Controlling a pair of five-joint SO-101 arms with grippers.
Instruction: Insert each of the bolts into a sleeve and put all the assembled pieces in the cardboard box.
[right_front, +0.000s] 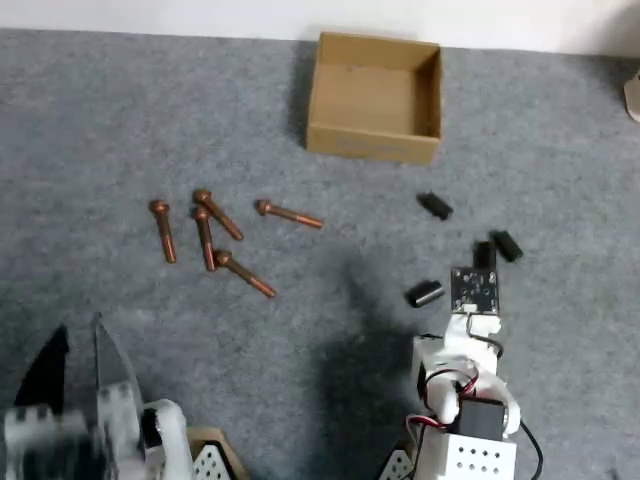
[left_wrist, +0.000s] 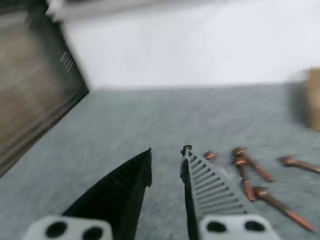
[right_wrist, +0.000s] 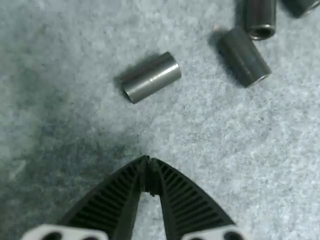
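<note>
Five bolts (right_front: 205, 240) beyond the left claw (left_wrist: 167, 155), ajar and empty; right claw (right_wrist: 149, 170) tips together, empty, near a sleeve (right_wrist: 151, 76)

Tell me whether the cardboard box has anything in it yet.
Empty. From above, the visible floor of the cardboard box is bare; the bolts and sleeves lie outside it on the table.
</note>
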